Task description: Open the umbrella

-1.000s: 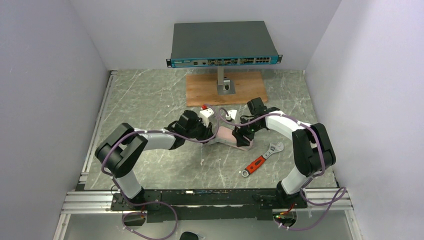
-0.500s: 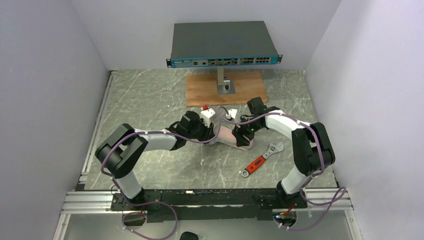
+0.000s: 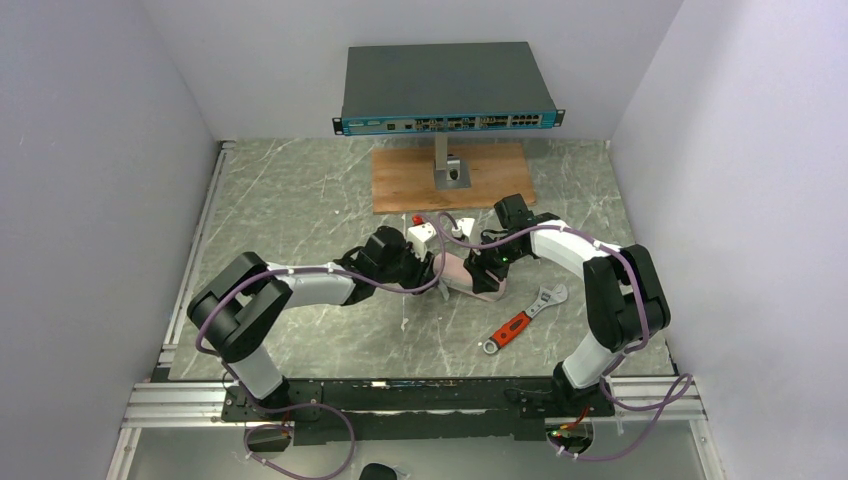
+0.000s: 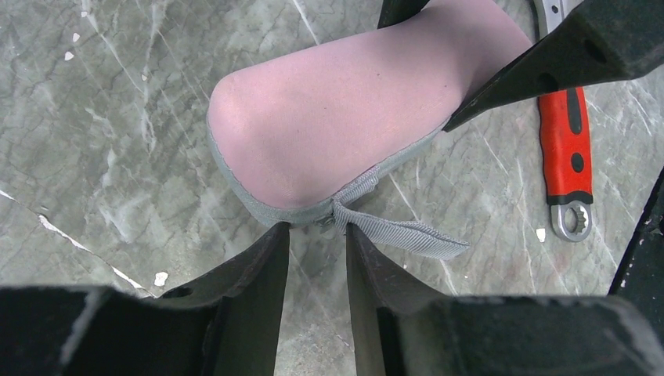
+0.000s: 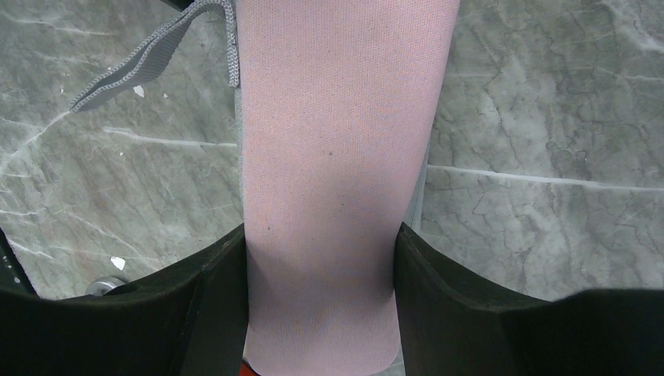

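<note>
The umbrella (image 3: 458, 270) is collapsed, a pinkish roll with grey trim lying on the marble table between the two arms. In the left wrist view its rounded end (image 4: 344, 125) lies just past my left gripper (image 4: 317, 231), whose jaws stand a narrow gap apart with their tips at the grey hem, where a grey strap (image 4: 407, 235) comes off. The left gripper (image 3: 432, 268) holds nothing that I can see. My right gripper (image 5: 321, 235) is shut on the umbrella's body (image 5: 337, 157), one finger on each side; it also shows from above (image 3: 482, 272). The handle is hidden.
A red-handled wrench (image 3: 520, 320) lies right of the umbrella, near the right arm; it also shows in the left wrist view (image 4: 565, 149). A network switch (image 3: 445, 85) stands on a post over a wooden board (image 3: 480, 180) at the back. Walls close both sides.
My left gripper has opened a little wider at the umbrella's left end. The right gripper has kept its hold and stayed in place.
</note>
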### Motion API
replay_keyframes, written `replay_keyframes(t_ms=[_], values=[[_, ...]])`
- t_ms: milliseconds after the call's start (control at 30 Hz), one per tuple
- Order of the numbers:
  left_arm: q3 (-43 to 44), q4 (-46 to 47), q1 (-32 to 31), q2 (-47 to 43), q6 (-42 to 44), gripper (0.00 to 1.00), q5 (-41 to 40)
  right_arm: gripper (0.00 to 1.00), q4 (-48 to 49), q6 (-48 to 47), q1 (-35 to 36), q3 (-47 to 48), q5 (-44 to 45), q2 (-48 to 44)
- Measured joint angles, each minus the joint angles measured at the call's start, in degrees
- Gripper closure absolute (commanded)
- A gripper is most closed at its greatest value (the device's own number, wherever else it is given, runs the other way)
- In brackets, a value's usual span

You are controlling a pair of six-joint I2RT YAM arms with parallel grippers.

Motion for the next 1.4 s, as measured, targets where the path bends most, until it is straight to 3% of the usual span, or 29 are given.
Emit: replay_keyframes(t_ms=[300,633,1100,1300,1400], values=[[1.9,-1.2,-0.1,1.8,-0.2,0.74,-1.6,1.0,0.3,0.8,0.0,-0.3,0.3,-0.3],[2.8,-1.2,0.7,3.3,0.0,0.99,-2.9,1.0,0.4,1.2,0.0,-0.4,0.5,-0.3],[2.8,-1.2,3.5,3.6,-0.2,1.0,2.1,1.0,0.9,0.5,0.0,-1.0,0.6,-0.8],[3.2,-0.9,8.0,4.3,-0.5,1.0,4.5,1.0,1.4,-0.9,0.1,-1.8,0.8,-1.5],[3.7,-1.0,11.8,4.9,0.8,1.0,0.7,1.0,1.0,-3.5,0.2,-2.1,0.8,-1.8]])
